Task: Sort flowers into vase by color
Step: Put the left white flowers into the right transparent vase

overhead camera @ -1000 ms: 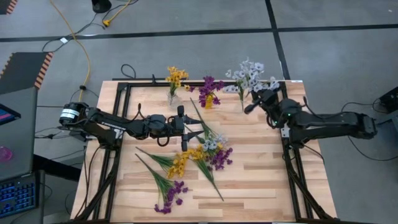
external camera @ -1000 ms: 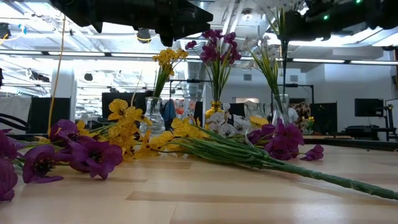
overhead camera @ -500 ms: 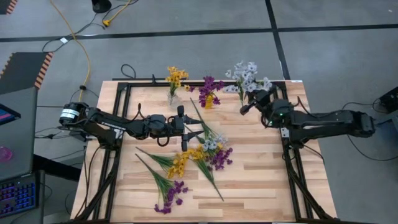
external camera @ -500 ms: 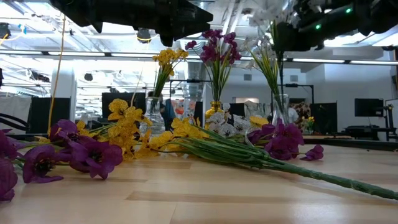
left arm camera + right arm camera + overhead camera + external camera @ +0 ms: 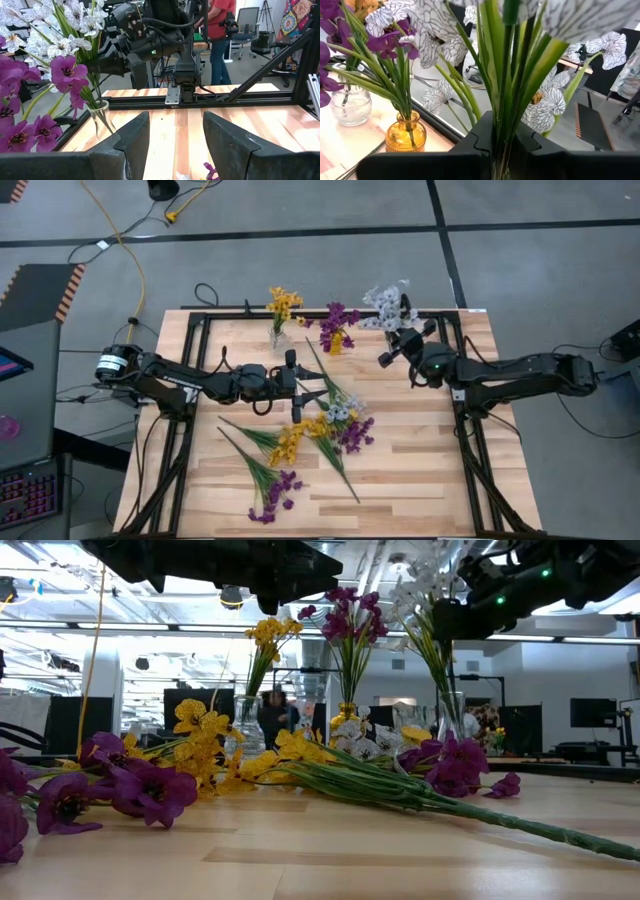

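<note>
We find no text, label, brand, number or sign that we can read in any view, whether on the arms, the vases, the table frame or the room beyond.

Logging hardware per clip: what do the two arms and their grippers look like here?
Both arms are dark, jointed and slim, with black cables looped alongside. The left arm has a silver-white cylinder with a dark band near its base. The right arm shows a small green light near the wrist. The left gripper has two broad, matte black fingers.
</note>
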Available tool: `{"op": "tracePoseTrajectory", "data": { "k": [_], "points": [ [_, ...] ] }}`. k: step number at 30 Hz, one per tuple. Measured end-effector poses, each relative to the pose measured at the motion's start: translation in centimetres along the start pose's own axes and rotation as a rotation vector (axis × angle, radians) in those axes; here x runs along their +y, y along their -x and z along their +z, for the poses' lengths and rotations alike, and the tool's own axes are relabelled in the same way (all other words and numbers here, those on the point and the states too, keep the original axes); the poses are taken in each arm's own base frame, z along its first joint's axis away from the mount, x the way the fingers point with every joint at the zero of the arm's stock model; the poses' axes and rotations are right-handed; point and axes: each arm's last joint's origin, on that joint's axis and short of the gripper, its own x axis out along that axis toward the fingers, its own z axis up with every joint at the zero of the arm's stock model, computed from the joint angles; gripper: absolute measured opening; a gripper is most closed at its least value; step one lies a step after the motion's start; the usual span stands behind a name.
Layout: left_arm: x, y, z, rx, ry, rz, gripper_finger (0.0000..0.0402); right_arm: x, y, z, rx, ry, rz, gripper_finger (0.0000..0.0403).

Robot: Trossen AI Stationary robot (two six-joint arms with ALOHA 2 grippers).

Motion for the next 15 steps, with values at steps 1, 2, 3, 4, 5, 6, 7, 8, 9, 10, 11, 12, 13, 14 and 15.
{"op": "tracePoseTrajectory", "data": {
  "k": [1, 2, 3, 4, 5, 6, 7, 8, 9, 10, 11, 12, 13, 14, 15],
  "points": [
    [0.00, 0.00, 0.00, 0.000, 0.000, 0.000, 0.0173, -0.02, 0.01, 0.03, -0.002, 0.000, -0.001, 0.0057],
    [0.00, 0.00, 0.00, 0.000, 0.000, 0.000, 0.0173, -0.03, 0.01, 0.06, -0.003, -0.001, -0.002, 0.0057],
    [0.00, 0.00, 0.00, 0.000, 0.001, 0.000, 0.0173, -0.04, 0.02, 0.06, -0.002, -0.002, -0.003, 0.0058],
    [0.00, 0.00, 0.00, 0.000, 0.001, 0.000, 0.0173, -0.04, 0.01, 0.05, -0.002, -0.001, -0.005, 0.0058],
    [0.00, 0.00, 0.00, 0.000, 0.001, 0.000, 0.0173, -0.03, 0.01, 0.03, 0.000, 0.001, -0.005, 0.0058],
    [0.00, 0.00, 0.00, 0.000, 0.001, 0.000, 0.0173, -0.03, 0.01, 0.03, 0.000, 0.001, -0.005, 0.0058],
    [0.00, 0.00, 0.00, 0.000, 0.001, 0.000, 0.0173, -0.03, 0.01, 0.03, -0.001, 0.000, -0.005, 0.0058],
    [0.00, 0.00, 0.00, 0.000, 0.002, 0.000, 0.0173, -0.04, 0.01, 0.03, 0.000, 0.000, -0.006, 0.0058],
    [0.00, 0.00, 0.00, 0.000, 0.002, 0.000, 0.0173, -0.04, 0.01, 0.03, 0.000, 0.000, -0.006, 0.0059],
    [0.00, 0.00, 0.00, 0.000, 0.002, 0.000, 0.0173, -0.04, 0.01, 0.03, 0.000, 0.001, -0.006, 0.0061],
    [0.00, 0.00, 0.00, 0.000, 0.003, 0.000, 0.0173, -0.04, 0.01, 0.03, 0.000, 0.001, -0.006, 0.0063],
    [0.00, 0.00, 0.00, 0.000, 0.003, 0.000, 0.0173, -0.04, 0.01, 0.03, 0.000, 0.001, -0.006, 0.0068],
    [0.00, 0.00, 0.00, 0.000, 0.003, 0.000, 0.0173, -0.03, 0.01, 0.01, 0.001, 0.003, -0.005, 0.0074],
    [0.00, 0.00, 0.00, 0.000, 0.004, 0.000, 0.0173, -0.02, 0.01, -0.03, 0.004, 0.006, -0.005, 0.0081],
    [0.00, 0.00, 0.00, 0.000, 0.004, 0.000, 0.0173, -0.02, 0.01, -0.08, 0.009, 0.011, -0.004, 0.0089]
  ]
}}
